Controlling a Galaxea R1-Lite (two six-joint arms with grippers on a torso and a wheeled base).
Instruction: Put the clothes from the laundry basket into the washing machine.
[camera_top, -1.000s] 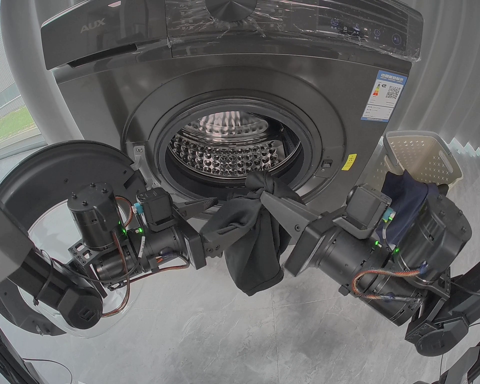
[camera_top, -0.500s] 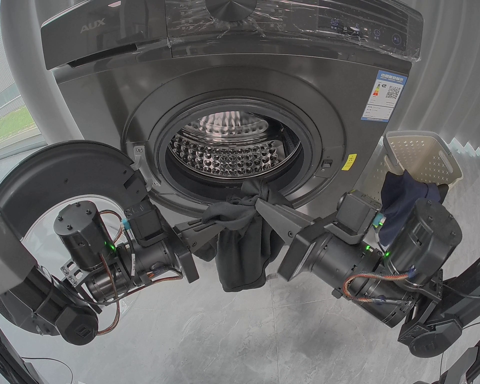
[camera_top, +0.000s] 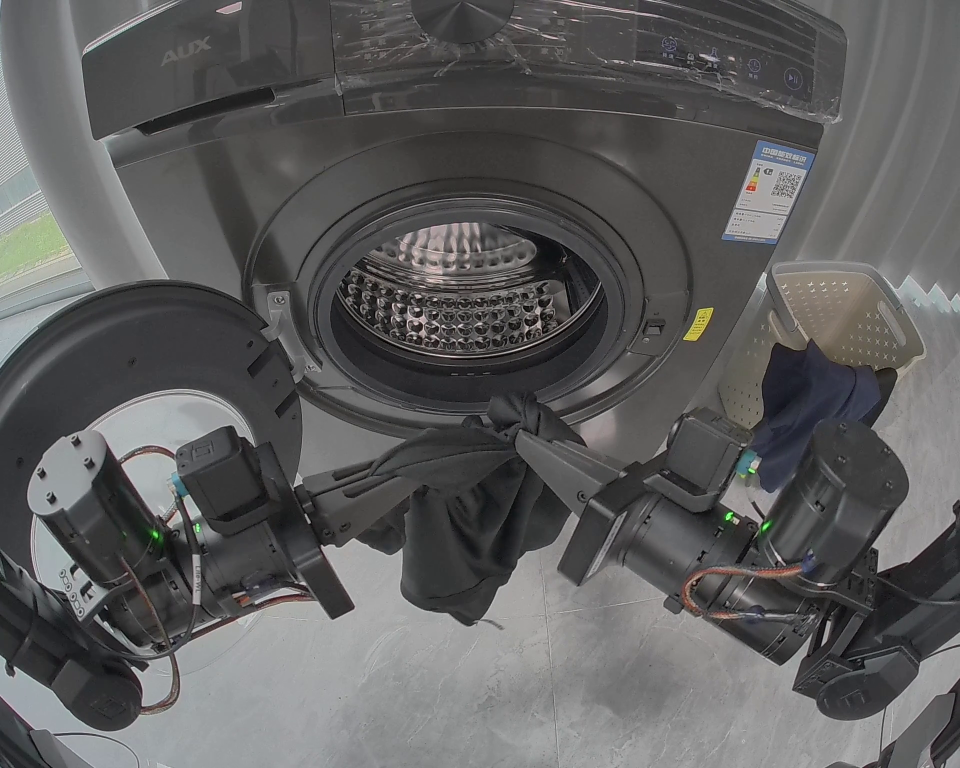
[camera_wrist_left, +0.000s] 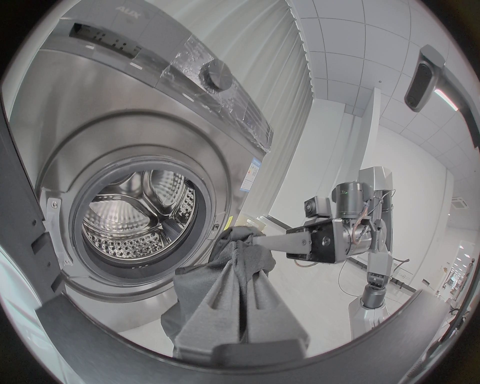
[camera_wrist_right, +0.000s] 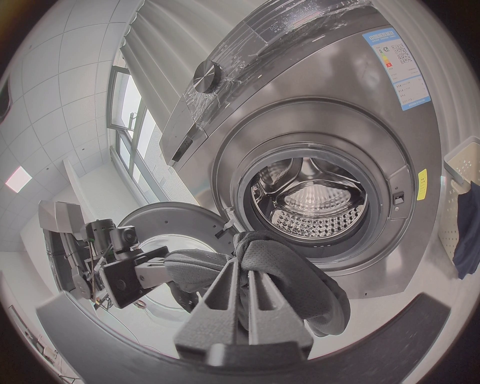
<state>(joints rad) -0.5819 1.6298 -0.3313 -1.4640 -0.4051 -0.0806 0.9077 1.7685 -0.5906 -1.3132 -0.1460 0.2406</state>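
Grey garment (camera_top: 470, 530): one, clamped by left gripper (camera_top: 405, 463) and right gripper (camera_top: 527, 440).
Navy garment (camera_top: 800, 400): one, draped over laundry basket (camera_top: 850, 305).
Washing machine (camera_top: 450, 150): one, opened.

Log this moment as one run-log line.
dark garment: hanging outside drum | left gripper: shut on it | right gripper: shut on it | laundry basket: navy cloth draped over rim
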